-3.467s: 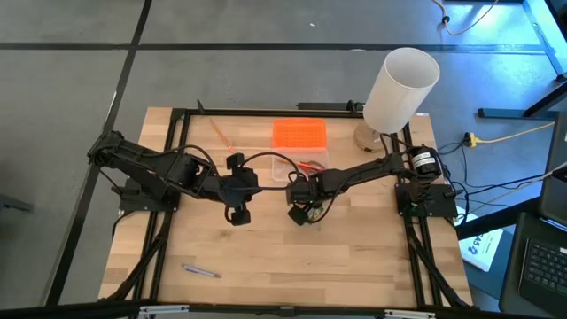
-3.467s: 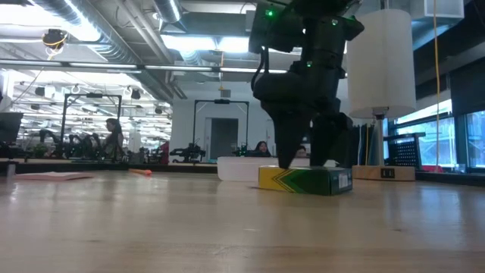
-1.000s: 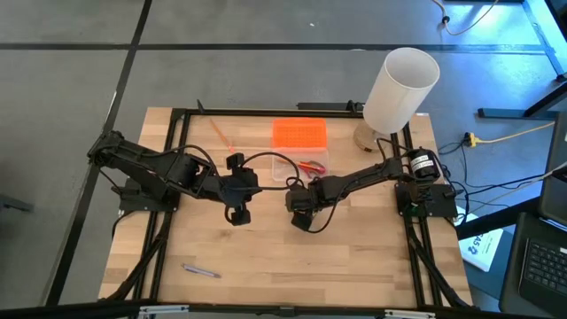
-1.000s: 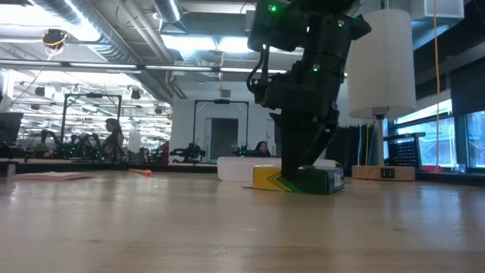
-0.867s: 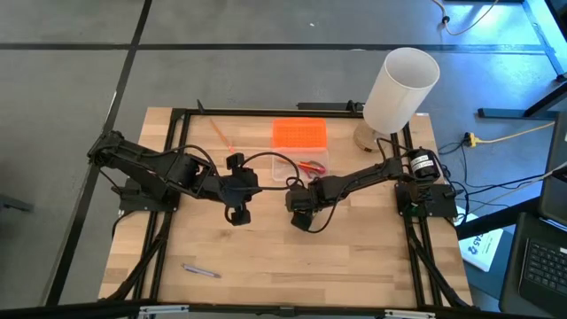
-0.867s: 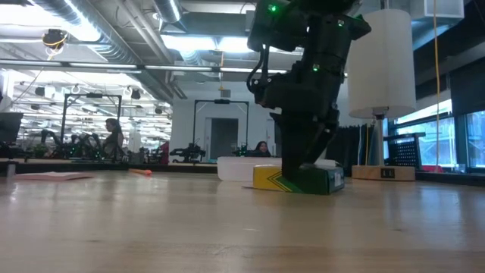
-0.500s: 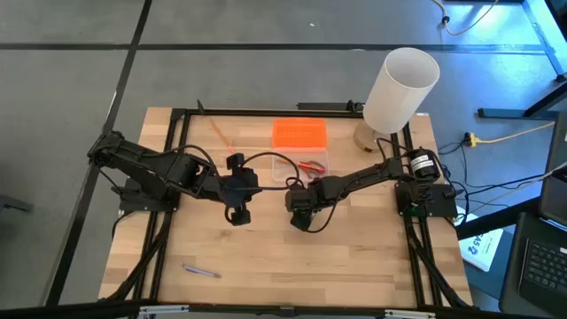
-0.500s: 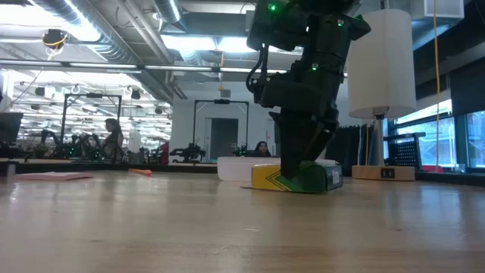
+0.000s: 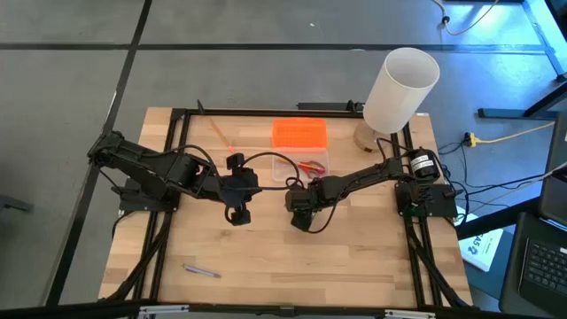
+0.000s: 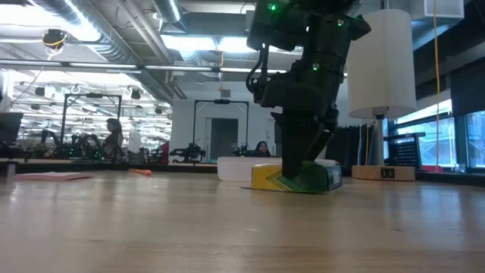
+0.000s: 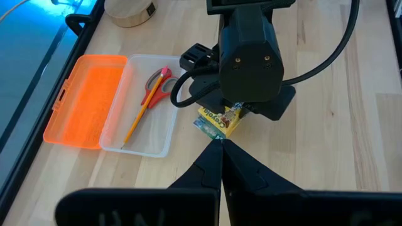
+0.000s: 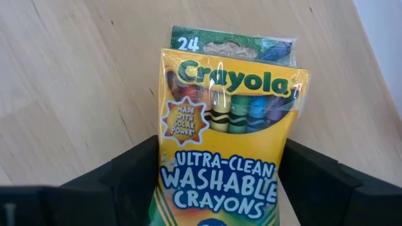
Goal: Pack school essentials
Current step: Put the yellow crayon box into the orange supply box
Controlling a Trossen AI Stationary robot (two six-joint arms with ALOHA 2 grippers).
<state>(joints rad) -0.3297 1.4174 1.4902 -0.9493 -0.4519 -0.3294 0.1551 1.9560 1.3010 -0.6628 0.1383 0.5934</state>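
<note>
1. The right gripper straddles the crayon box, one finger pressed against each long side: it grips the box.
2. The box lies flat on the table, directly beneath this claw, its long axis running forward out of the jaws, flap end farthest away.
3. The clear case sits just beyond; the lift likely carries that way.
4. The left gripper, closed and empty, hovers just beside.

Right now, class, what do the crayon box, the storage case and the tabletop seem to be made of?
Crayon box: probably glossy printed cardboard, with folded flap and sharp lettering.
Storage case: seemingly clear plastic; the table shows through, and its open lid is translucent orange.
Tabletop: pale wood with visible plank lines and matte grain.
</note>
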